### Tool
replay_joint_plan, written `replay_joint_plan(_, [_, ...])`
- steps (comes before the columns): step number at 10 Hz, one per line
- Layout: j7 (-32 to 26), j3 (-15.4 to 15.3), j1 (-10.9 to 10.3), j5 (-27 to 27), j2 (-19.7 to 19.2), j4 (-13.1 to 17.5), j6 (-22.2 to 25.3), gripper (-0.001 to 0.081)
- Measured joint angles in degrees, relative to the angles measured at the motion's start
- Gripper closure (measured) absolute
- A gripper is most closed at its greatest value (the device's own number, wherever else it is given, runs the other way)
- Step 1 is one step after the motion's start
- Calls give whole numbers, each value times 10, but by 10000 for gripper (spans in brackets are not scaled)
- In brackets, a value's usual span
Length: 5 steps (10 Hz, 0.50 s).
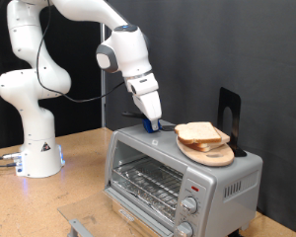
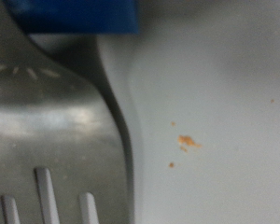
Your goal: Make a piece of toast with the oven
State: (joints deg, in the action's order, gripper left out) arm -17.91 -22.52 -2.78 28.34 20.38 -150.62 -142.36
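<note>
From the exterior view, the white Panda arm [image 1: 49, 69] bends down from the upper left, and the gripper [image 1: 150, 122] sits low over the top of the toaster oven [image 1: 178, 170], its tips right at a small blue object [image 1: 160, 125] lying on the oven's roof; whether the fingers are spread or pinched, I cannot tell from here. Just to the gripper's right in this view rests a round wooden plate [image 1: 209, 156] carrying a stack of bread, the piece of toast [image 1: 199, 132] on top, pale with a tan crust; nothing is gripped between the fingers. Below the gripper the oven's open front [image 1: 143, 183] shows a wire rack [image 1: 138, 180] inside, with no bread visible on it; two knobs [image 1: 188, 206] sit at the front's right end; a dark stand [image 1: 230, 111] rises behind the plate.

Over to the wrist view, very close and blurred: a blue edge [image 2: 75, 14], a grey metal spatula with slots [image 2: 47, 191], and a pale surface [image 2: 215, 103] with orange crumbs [image 2: 185, 142]; neither plate, bread nor fingers show here.
</note>
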Motion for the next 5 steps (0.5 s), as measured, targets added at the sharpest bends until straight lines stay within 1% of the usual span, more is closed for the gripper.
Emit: replay_joint_plan(5, [7,0,1,0,1,0,0,0])
